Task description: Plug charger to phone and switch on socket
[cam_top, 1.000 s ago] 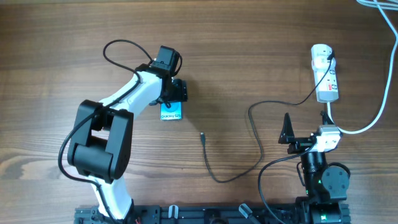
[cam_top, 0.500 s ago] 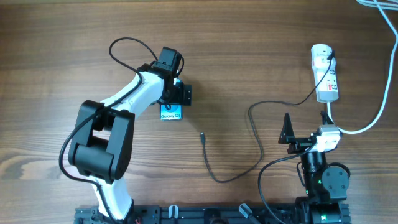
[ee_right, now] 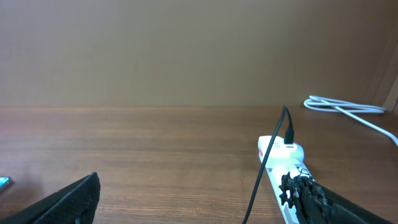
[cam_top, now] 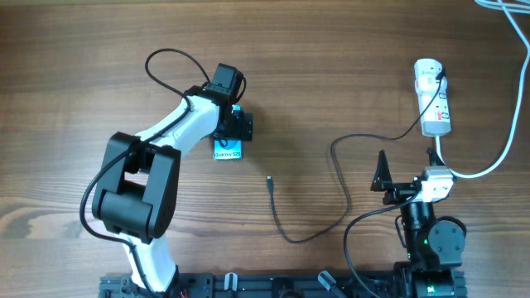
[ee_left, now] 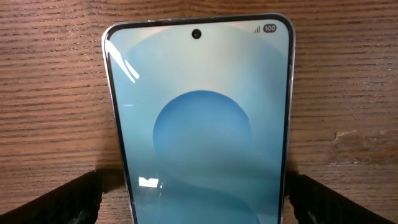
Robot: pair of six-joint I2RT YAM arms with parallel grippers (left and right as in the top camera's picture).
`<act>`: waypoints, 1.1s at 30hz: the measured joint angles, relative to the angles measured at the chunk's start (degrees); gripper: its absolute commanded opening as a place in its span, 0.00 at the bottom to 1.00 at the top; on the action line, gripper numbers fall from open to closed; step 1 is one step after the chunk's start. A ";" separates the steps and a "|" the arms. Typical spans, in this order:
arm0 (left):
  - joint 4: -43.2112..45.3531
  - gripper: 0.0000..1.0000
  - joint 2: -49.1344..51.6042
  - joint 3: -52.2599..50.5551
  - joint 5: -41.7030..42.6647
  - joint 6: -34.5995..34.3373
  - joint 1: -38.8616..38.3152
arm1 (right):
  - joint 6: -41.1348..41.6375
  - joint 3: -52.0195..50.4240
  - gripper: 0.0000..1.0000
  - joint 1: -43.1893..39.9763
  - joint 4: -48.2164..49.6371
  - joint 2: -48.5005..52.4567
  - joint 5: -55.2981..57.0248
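Observation:
The phone (ee_left: 198,118) lies flat on the wooden table, teal screen up; in the overhead view only its lower end (cam_top: 228,151) shows below my left gripper (cam_top: 238,126). My left gripper (ee_left: 193,202) is open, with one finger on each side of the phone and a small gap at the left side only. The charger's black cable (cam_top: 335,178) runs from its loose connector tip (cam_top: 270,181) to its plug in the white socket (cam_top: 433,103). My right gripper (cam_top: 406,172) is open and empty, just short of the socket (ee_right: 283,163).
The socket's thick white cord (cam_top: 497,157) loops along the right edge of the table and shows far right in the right wrist view (ee_right: 342,106). The black cable curves across the table between the two arms.
My left gripper has opened slightly wider over the phone's top end. The phone, the cable and the right arm have not moved.

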 measured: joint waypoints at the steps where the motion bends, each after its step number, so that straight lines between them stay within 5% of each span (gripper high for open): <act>1: -0.09 1.00 0.00 0.00 -0.04 -0.02 0.00 | 0.00 0.00 1.00 0.00 0.00 0.00 0.00; 33: -2.75 1.00 -0.11 0.33 -1.01 -0.20 2.95 | 0.00 0.00 1.00 0.00 0.00 0.00 0.00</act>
